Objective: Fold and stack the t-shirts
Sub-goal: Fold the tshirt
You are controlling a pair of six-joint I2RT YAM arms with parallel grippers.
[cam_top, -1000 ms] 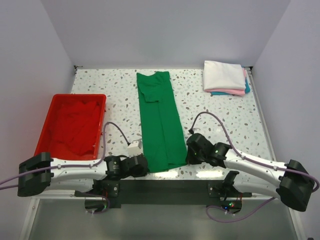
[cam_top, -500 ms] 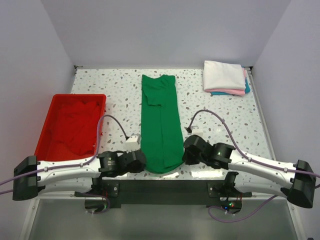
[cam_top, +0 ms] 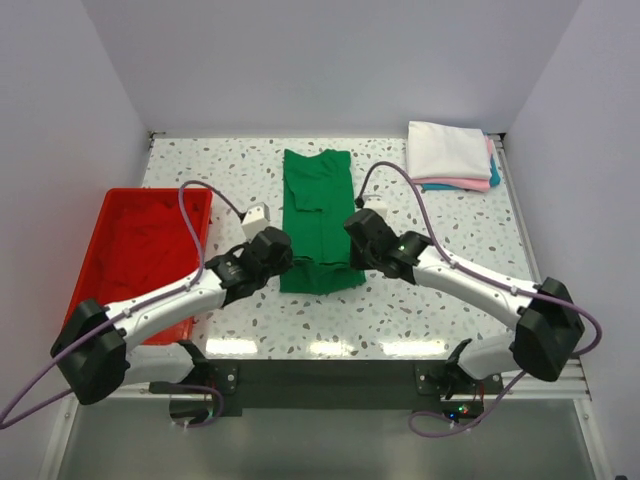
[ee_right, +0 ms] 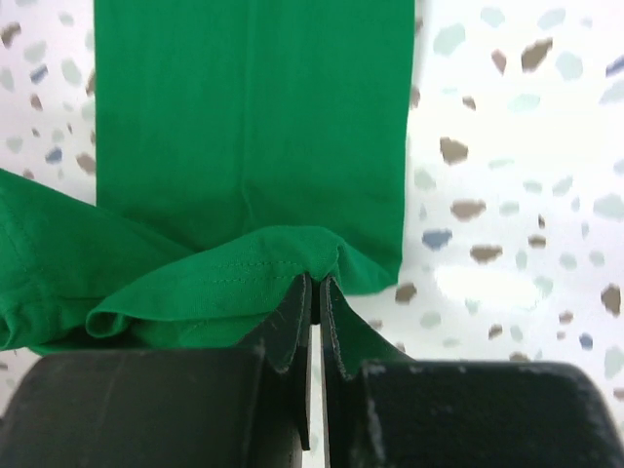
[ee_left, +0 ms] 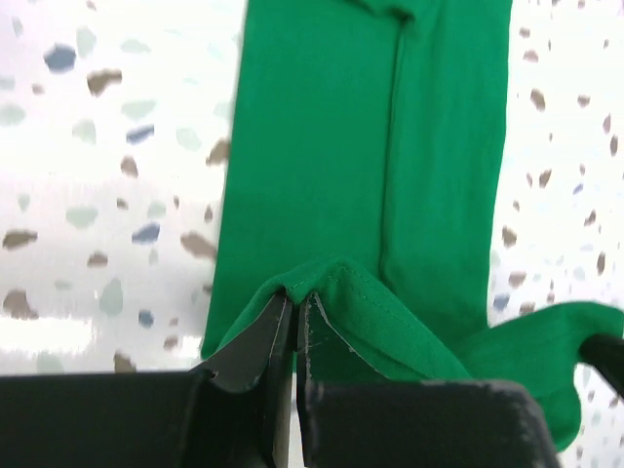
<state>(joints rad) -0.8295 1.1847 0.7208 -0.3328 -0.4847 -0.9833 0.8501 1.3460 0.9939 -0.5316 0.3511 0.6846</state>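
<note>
Speckled white terrazzo is covering the tabletop (cam_top: 440, 300), and plain pale walls (cam_top: 320, 70) are enclosing it at the back and on both sides. Light is glaring off the near edge of the surface.

A green t-shirt (cam_top: 318, 200) is lying down the middle of the tabletop as a long narrow strip running from near to far. I am clamping my left hand (ee_left: 294, 297) on the left corner of its near hem and my right hand (ee_right: 314, 283) on the right corner. Each pair of jaws is pressed together on a pinch of green cloth. I am holding the hem raised over the strip, so the cloth is doubling over on itself.

A stack is resting in the far right corner: a white t-shirt (cam_top: 447, 150) on top, a pink t-shirt (cam_top: 465, 184) beneath it, and a light blue t-shirt (cam_top: 495, 172) showing at the edge.

A red tray (cam_top: 160, 191) is sitting at the left side, well apart from the green t-shirt, with red cloth (cam_top: 145, 250) inside it.
</note>
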